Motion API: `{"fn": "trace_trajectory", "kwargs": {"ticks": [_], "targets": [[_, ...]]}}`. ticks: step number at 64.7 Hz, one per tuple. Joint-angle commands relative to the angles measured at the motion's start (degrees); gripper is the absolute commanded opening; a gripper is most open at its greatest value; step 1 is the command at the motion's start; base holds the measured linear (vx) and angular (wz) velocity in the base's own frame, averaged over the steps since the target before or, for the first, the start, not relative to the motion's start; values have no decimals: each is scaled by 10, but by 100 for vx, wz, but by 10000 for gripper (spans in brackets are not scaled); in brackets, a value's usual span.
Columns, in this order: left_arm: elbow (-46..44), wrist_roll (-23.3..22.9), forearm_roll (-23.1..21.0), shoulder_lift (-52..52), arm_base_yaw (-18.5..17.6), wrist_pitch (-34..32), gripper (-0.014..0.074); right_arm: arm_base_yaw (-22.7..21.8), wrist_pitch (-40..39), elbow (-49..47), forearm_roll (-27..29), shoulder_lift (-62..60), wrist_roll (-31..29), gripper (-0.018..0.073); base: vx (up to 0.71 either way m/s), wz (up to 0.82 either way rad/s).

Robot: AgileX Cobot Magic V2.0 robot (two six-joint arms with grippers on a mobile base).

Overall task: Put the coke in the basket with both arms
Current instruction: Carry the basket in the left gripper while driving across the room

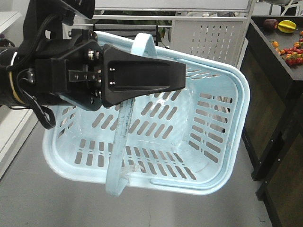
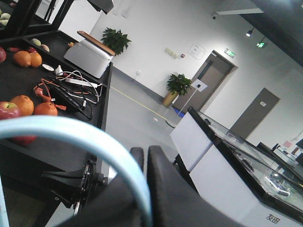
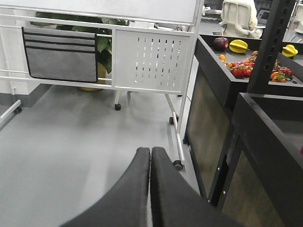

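Your left gripper (image 2: 145, 151) is clenched on a handle (image 1: 118, 156) of the basket (image 1: 227, 142), holding it up, tilted and empty. Your right gripper (image 3: 150, 152) is closed on nothing. No coke shows anywhere. I think your right gripper must find it and grab it next.

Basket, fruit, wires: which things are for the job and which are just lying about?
For the job: basket, left gripper holding its handle, right gripper. No coke visible.
Just lying about: oranges, apple, cables, potted plant, starfruit.
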Motion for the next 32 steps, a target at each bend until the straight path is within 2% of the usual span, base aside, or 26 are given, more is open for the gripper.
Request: {"fn": "trace_trajectory", "kwargs": {"ticks": [1, 32], "targets": [[-17, 4, -57, -20, -2, -97, -6, -1, -41, 5, -5, -10, -5, -5, 19, -2], [-17, 4, -57, -20, -2, -97, -6, -1, -41, 5, -5, -10, -5, -5, 18, -3]]}}
